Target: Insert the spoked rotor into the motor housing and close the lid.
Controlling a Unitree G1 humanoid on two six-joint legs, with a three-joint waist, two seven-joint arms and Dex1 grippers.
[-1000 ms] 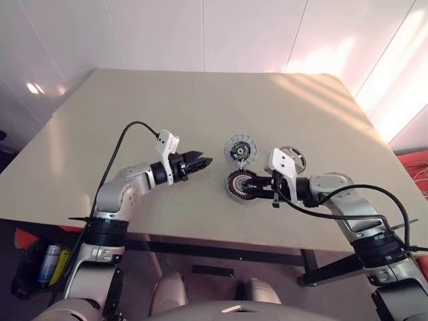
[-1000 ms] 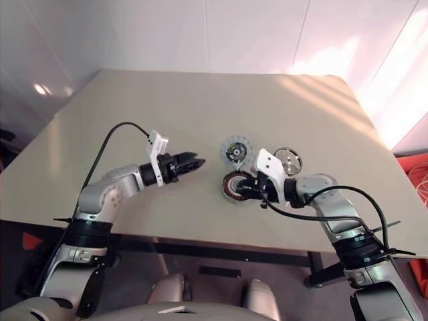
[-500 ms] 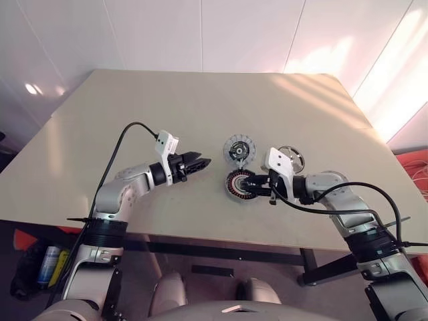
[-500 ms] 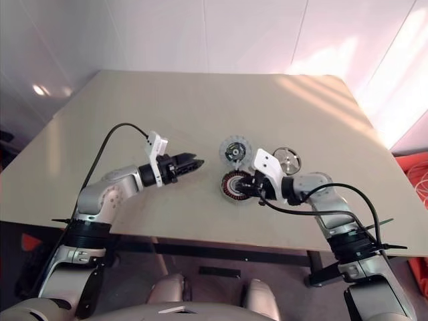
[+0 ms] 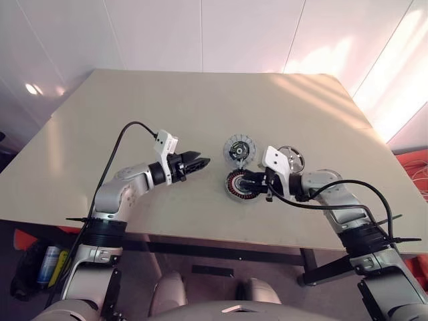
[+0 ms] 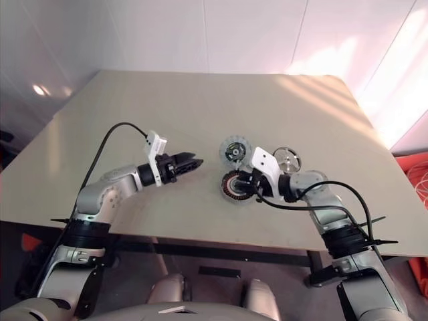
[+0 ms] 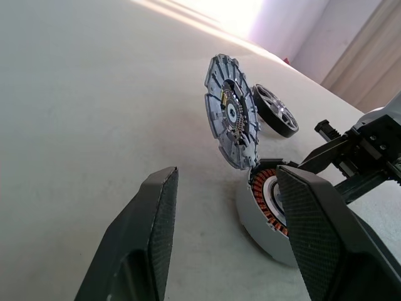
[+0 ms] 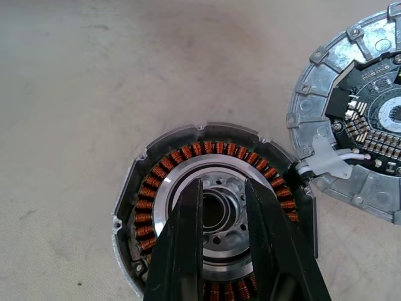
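A: Where is the motor housing sitting?

B: It is lying flat on the table, towards the near edge and a little right of centre, with its copper-orange windings facing up around the silver hub. The lid is swung open on the housing's far side, joined at the edge and standing tilted up from the table, its inner face turned towards the near side.

A: And the spoked rotor?

B: It is resting on the table to the right of the lid and just beyond the right arm's wrist. It is not inside the housing.

A: What is the right gripper doing?

B: It is reaching in from the right and pointing down over the housing. Its two fingers are standing a narrow gap apart, framing the central hub with the tips over the silver ring. Whether they are touching the metal, I cannot tell. They are not holding anything.

A: And the left gripper?

B: It is hovering above the table to the left of the housing, well apart from it, pointing right towards the lid and housing. Its fingers are about half open and empty.
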